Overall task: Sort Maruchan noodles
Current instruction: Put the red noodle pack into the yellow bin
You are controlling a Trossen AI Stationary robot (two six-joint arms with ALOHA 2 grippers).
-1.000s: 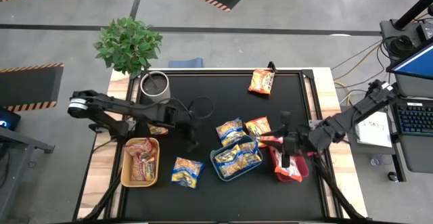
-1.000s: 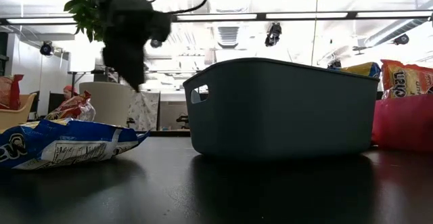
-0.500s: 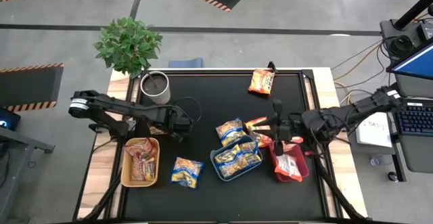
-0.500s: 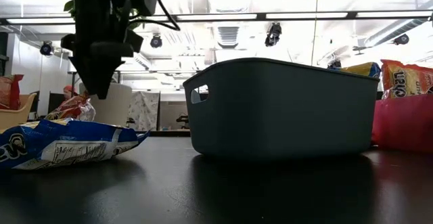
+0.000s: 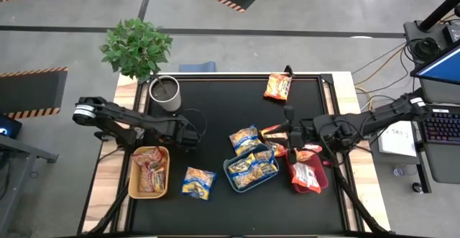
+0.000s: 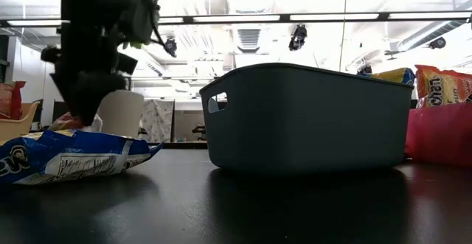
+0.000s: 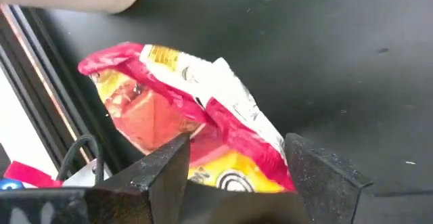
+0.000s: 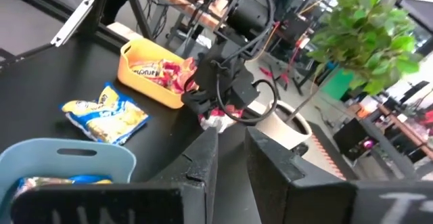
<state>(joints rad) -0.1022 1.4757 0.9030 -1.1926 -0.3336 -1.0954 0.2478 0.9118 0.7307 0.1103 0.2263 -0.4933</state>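
Two tools are working: the left tool (image 7: 233, 176) is straddling a red packet (image 7: 183, 119) on the tabletop (image 5: 223, 108) beside the yellow tray (image 5: 136, 188), fingers spread, needing to close. Farther off, the right tool (image 5: 287, 132) is hovering near the orange packets (image 5: 276, 131), fingers nearly together, holding nothing.

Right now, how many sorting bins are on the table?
3: a yellow bin at the left, a blue bin near the middle, and a red bin just right of it. None seems hidden.

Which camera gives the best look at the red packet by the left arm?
Left wrist view: the red packet fills the frame between the open fingers. High view hides it under the arm; low and right wrist views show scraps.
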